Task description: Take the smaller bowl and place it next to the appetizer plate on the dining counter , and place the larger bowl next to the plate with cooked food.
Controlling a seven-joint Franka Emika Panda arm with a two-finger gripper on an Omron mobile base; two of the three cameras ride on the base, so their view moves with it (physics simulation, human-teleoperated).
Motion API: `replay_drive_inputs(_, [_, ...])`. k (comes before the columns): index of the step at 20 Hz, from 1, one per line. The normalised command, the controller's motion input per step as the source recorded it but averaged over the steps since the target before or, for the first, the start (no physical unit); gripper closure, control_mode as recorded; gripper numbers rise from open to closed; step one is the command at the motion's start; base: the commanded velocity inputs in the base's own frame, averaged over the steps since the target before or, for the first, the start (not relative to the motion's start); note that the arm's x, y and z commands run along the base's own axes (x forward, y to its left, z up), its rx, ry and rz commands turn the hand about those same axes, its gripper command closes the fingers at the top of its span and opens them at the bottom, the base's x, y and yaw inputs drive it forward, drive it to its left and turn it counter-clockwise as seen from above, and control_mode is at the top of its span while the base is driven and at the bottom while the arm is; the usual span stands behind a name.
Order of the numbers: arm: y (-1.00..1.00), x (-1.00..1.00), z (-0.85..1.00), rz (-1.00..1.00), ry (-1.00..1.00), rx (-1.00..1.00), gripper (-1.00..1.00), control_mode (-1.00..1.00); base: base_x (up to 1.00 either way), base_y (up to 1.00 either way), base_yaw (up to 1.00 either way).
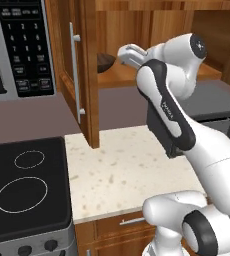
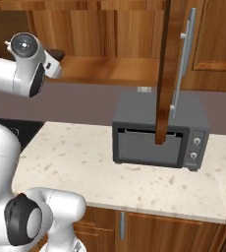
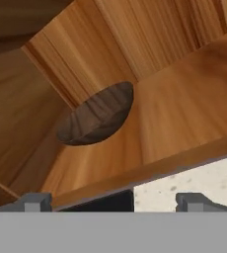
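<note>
While partly hidden behind the arm from the right, smaller bowl (image 3: 98, 116) on cabinet shelf (image 3: 184, 104), tool (image 3: 114, 201) fingers apart.

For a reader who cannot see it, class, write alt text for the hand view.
A small dark brown wooden bowl sits on a wooden cabinet shelf, back near the cabinet's inner corner. The open gripper faces it from outside the shelf's front edge, not touching it, with speckled beige countertop visible below the shelf.
</note>
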Motion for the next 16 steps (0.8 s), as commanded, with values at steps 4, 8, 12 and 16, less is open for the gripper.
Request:
replay_drive_inputs(4, [0.3,0.39,0.04,0.0,0.0,-0.12,-1.0,-1.0,0.0,0.0,0.0])
replay_drive_inputs(8, [0.13,0.47,0.0,-0.03,0.0,-0.09,-1.0,-1.0,0.0,0.0,0.0])
replay_drive_inputs(12, [0.0,0.38,0.0,-0.03,0.1,-0.01,-1.0,-1.0,0.0,0.0,0.0])
replay_drive_inputs(16, [0.0,0.34,-0.01,-0.01,0.11,0.0,-1.0,-1.0,0.0,0.0,0.0])
